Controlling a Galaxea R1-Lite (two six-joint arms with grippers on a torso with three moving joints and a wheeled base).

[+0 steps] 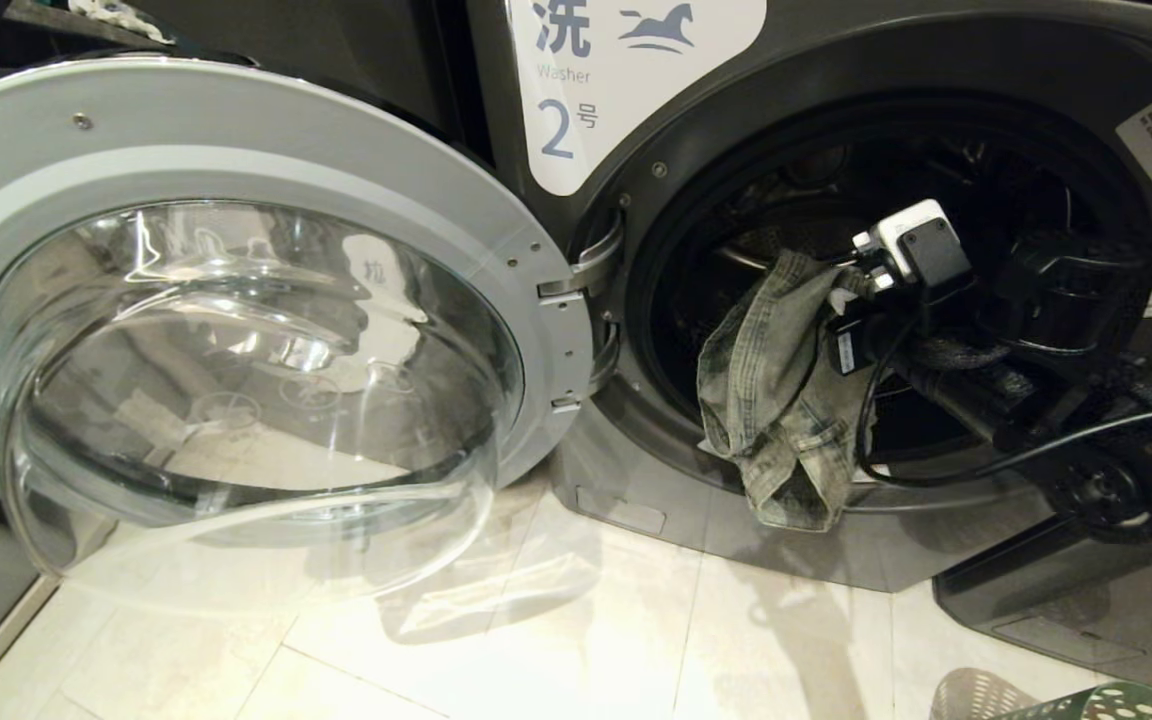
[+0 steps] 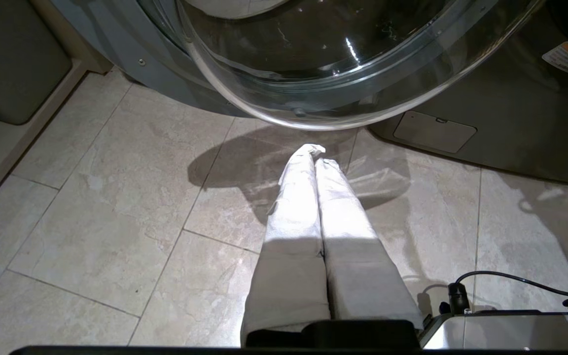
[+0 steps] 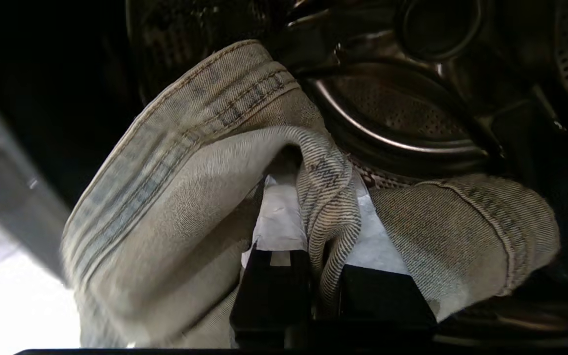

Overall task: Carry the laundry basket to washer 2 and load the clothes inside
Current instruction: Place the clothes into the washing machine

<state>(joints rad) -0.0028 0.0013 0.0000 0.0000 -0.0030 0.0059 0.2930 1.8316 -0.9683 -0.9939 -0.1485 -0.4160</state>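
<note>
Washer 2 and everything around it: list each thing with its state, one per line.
Washer 2: open, drum mouth exposed.
Washer door: swung fully open to the left.
Denim garment: gripped, hanging half over the drum's lip, not yet fully inside.
Right gripper: jaws shut on the denim garment, at the drum mouth.
Left gripper: jaws shut, empty, parked above the floor below the door.
Laundry basket: on the floor, only its rim showing.

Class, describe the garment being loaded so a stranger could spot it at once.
Find washer 2, its door swung open. In its round opening the right hand pinches the denim piece, which hangs over the lip. It is the only cloth there: faded grey, stitched seams.
</note>
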